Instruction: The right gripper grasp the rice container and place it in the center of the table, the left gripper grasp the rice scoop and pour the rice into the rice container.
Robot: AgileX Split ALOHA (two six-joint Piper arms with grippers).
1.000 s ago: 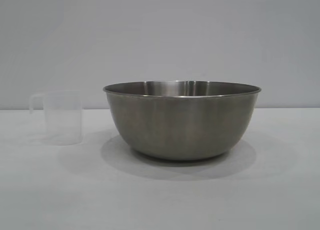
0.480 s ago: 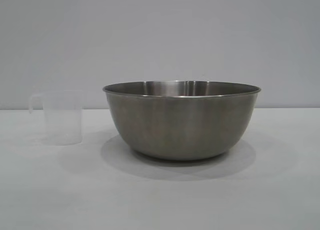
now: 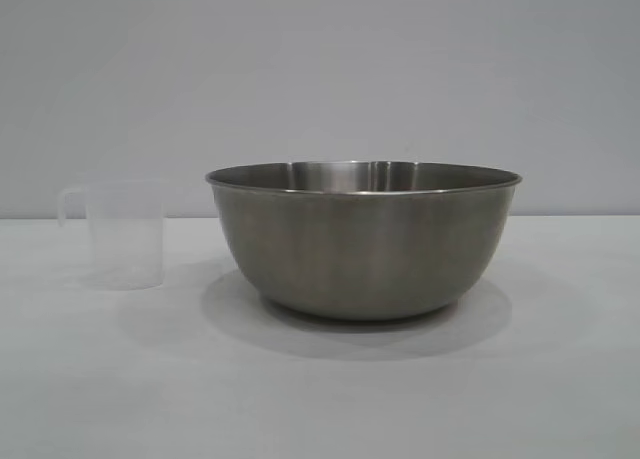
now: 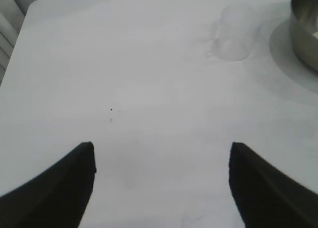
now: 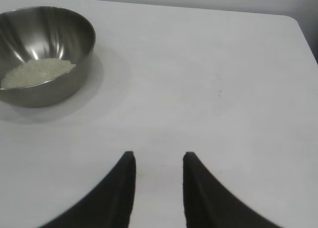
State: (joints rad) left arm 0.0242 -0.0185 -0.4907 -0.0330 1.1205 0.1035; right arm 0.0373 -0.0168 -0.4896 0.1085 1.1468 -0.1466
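Task looks finished: rice (image 5: pixel 37 71) lies in the bowl (image 3: pixel 363 241) mid-frame, scoop (image 3: pixel 122 234) upright at left. We park left gripper (image 4: pixel 161 161) and right gripper (image 5: pixel 159 168) gaping, empty.

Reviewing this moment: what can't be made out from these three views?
- Exterior view: rice hidden by the rice container's wall; neither gripper in frame.
- Left wrist view: container cut off by the edge; rice scoop too faint to tell if empty.
- Right wrist view: rice shows, scoop out of frame.
- Left gripper, right gripper: only fingertips show.
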